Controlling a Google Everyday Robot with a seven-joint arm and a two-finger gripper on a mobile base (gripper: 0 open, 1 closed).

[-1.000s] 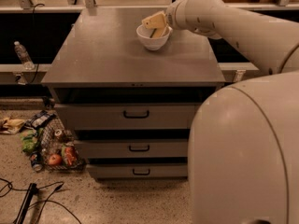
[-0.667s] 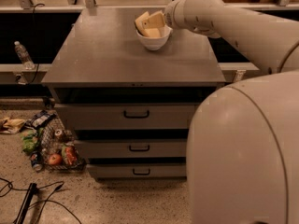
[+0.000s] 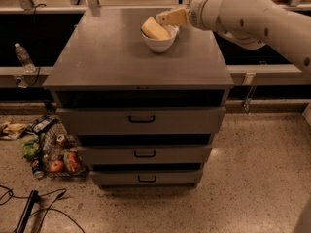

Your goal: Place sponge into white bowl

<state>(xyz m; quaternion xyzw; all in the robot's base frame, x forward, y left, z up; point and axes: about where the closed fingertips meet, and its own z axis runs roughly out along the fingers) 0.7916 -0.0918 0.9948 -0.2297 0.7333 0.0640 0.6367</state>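
The white bowl [image 3: 159, 41] stands on the grey cabinet top [image 3: 112, 52], toward the back and right of centre. The sponge [image 3: 153, 29], pale yellow, rests tilted inside the bowl with its upper end sticking out above the rim. Its green scrub face does not show. My gripper [image 3: 170, 17] reaches in from the right on the white arm [image 3: 243, 13]. It sits just above the bowl's back right rim, close to the sponge's top edge. I cannot tell whether it touches the sponge.
The cabinet has three drawers with dark handles [image 3: 142, 118]. A plastic bottle [image 3: 22, 56] stands on a ledge at the left. A wire basket of cans and snacks [image 3: 56, 154] and loose wrappers sit on the floor at the lower left, with cables [image 3: 34, 208] nearby.
The sponge has sunk lower into the bowl. The gripper has pulled slightly up and right. The large white arm section that filled the lower right has left the view.
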